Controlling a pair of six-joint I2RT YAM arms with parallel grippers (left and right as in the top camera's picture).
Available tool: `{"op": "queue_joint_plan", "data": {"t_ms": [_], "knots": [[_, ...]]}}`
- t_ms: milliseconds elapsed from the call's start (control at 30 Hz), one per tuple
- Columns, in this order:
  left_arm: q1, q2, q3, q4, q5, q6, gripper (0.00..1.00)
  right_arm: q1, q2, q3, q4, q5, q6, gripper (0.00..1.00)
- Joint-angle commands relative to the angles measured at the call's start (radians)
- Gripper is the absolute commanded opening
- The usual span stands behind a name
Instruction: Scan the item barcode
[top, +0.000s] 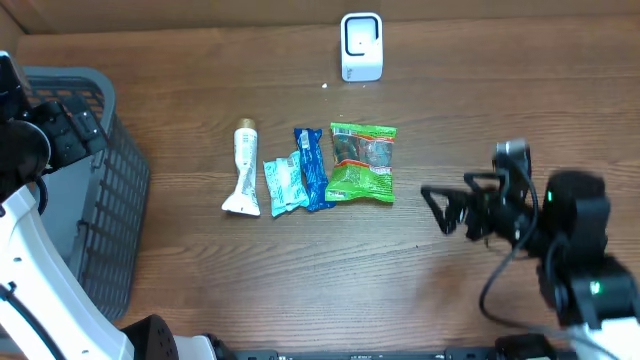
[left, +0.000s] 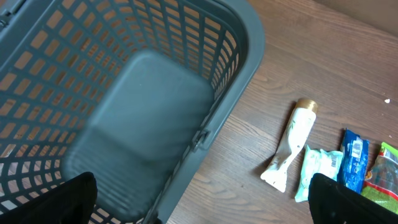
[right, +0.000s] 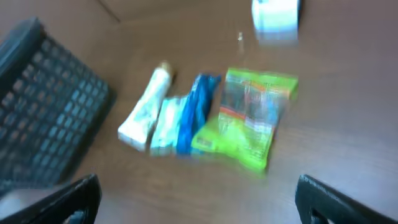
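Four items lie in a row mid-table: a white tube (top: 243, 170), a pale teal packet (top: 283, 183), a blue packet (top: 313, 168) and a green snack bag (top: 363, 162). A white scanner (top: 361, 45) stands at the back edge. My right gripper (top: 438, 208) is open and empty to the right of the green bag (right: 252, 118), facing the row; its wrist view is blurred. My left gripper (left: 202, 205) hangs open and empty over the rim of the grey basket (left: 124, 93), with the tube (left: 292, 140) and the teal packet (left: 320, 168) to its right. A barcode shows on the blue packet.
The grey basket (top: 100, 200) fills the table's left side, under the left arm (top: 30, 240). Bare wooden tabletop (top: 300, 280) lies in front of the row, and more lies between the row and the scanner (right: 275, 14).
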Motion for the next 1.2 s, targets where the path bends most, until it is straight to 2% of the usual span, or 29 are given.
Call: {"op": "queue_joint_plan", "data": {"t_ms": [0, 67, 167, 267, 833, 1033, 1167], "knots": [[0.005, 0.005, 0.014, 0.000, 0.008, -0.014, 1.00, 0.005, 0.178, 0.242, -0.127, -0.011, -0.008, 1.00], [0.005, 0.005, 0.014, 0.000, 0.008, -0.014, 1.00, 0.005, 0.286, 0.374, -0.209, -0.008, -0.008, 1.00], [0.004, 0.005, 0.014, 0.000, 0.008, -0.014, 0.99, 0.005, 0.344, 0.420, -0.191, -0.008, -0.007, 1.00], [0.005, 0.005, 0.014, 0.000, 0.008, -0.014, 1.00, 0.005, 0.373, 0.420, -0.147, -0.007, -0.007, 1.00], [0.005, 0.005, 0.014, 0.000, 0.008, -0.014, 1.00, 0.005, 0.457, 0.410, -0.163, 0.032, -0.003, 1.00], [0.005, 0.005, 0.014, 0.000, 0.008, -0.014, 1.00, 0.005, 0.481, 0.410, -0.202, 0.145, 0.058, 1.00], [0.005, 0.005, 0.014, 0.000, 0.008, -0.014, 1.00, 0.005, 0.510, 0.409, -0.203, 0.148, 0.058, 1.00]]}}
